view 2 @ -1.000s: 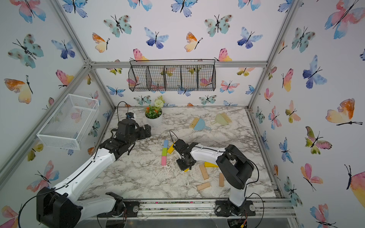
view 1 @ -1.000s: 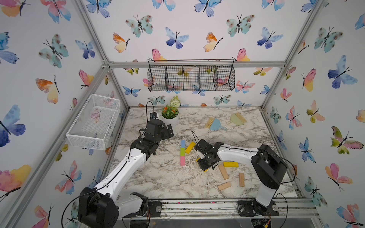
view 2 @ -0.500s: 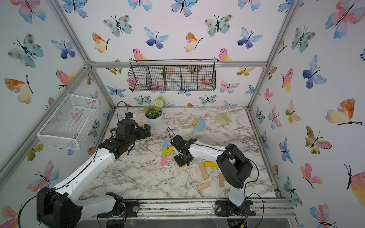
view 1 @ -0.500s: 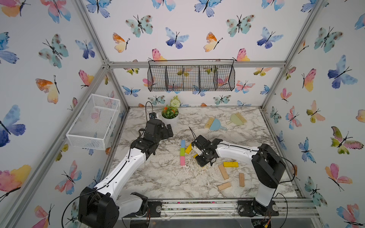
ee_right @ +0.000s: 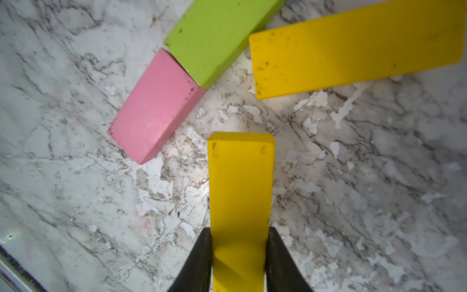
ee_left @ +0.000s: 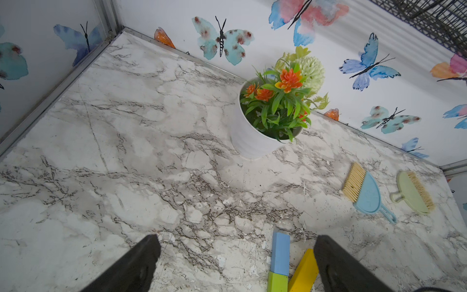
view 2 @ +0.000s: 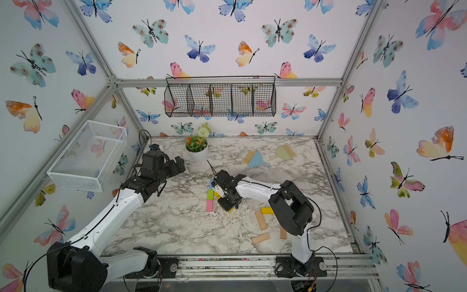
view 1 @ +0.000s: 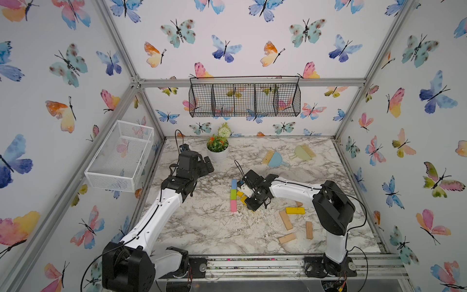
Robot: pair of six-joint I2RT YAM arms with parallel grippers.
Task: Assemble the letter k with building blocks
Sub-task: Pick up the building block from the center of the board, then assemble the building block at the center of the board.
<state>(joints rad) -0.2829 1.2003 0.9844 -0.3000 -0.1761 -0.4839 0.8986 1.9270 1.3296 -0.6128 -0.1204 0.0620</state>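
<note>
Just beside the aligned blue block (ee_left: 280, 252), green block (ee_right: 214, 38) and pink block (ee_right: 154, 108), clamping a yellow bar (ee_right: 241, 182) in the right gripper (ee_right: 239, 230), pointing it below the placed yellow diagonal (ee_right: 353, 48), presumably for k's lower leg; holding the left gripper (ee_left: 236, 239) splayed wide, empty, out of the way.

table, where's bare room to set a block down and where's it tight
Bare: the front stretch between the left arm, the pink block and the front rail; also between the flower pot and the blue dustpan. Crowded: around the right gripper holding a yellow block, and the wooden blocks.
</note>
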